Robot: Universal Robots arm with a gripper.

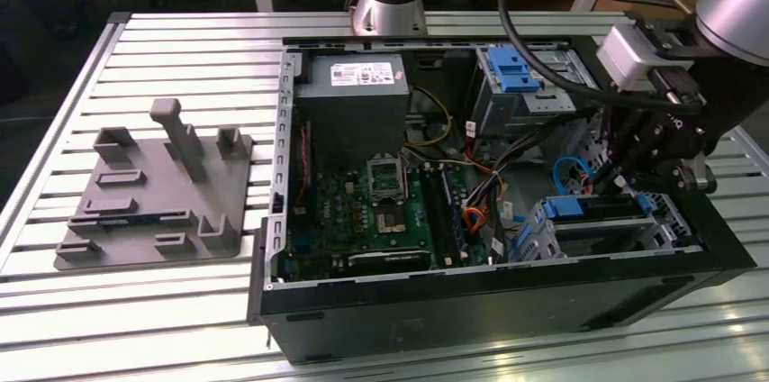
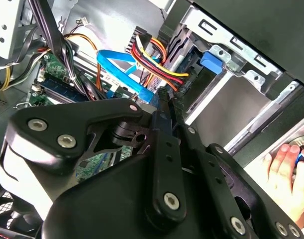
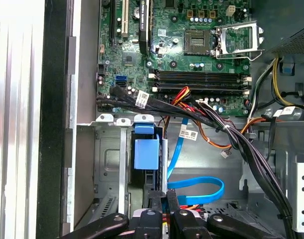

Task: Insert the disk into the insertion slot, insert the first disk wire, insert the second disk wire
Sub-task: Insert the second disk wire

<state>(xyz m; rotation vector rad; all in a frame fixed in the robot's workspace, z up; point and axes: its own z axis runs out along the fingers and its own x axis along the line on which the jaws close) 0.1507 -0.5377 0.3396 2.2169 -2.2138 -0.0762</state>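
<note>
Closest in, black gripper (image 3: 163,211) with tips pressed nearly together, hovering just beside the disk (image 3: 144,149), apparently seated by its blue carrier inside the insertion slot (image 3: 106,164) at the case's corner. Judged to be at the first wire step: blue data cable (image 3: 196,186) looped beside the tips, red-and-yellow power wires (image 2: 154,57) close behind; cannot tell whether any plug is pinched. Calls for fine alignment of plug to disk edge. Tight room: perforated cage walls, black wire bundle (image 3: 241,144) across the bay, case wall (image 3: 54,124) alongside, a person's hand (image 2: 286,172) near the outer edge.
</note>
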